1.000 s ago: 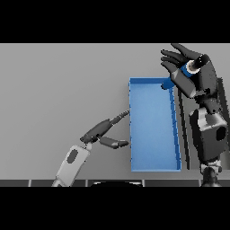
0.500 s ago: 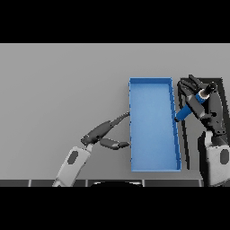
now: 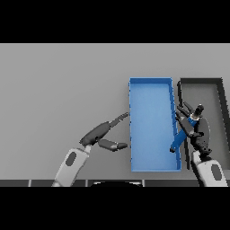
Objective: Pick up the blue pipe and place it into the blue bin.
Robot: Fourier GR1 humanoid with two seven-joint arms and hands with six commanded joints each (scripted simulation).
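Pipe (image 3: 180,138) pinched in right hand (image 3: 196,131), slanting over blue bin's (image 3: 151,81) right wall. Shift left before releasing. Left hand (image 3: 99,134) spread, idle.

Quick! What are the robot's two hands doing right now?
Left hand: open, holding nothing, beside the blue bin.
Right hand: shut on the blue pipe.

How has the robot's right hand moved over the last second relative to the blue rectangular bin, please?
Yes. The right hand, holding the blue pipe, has come down from beyond the blue rectangular bin's far right corner to its right wall.
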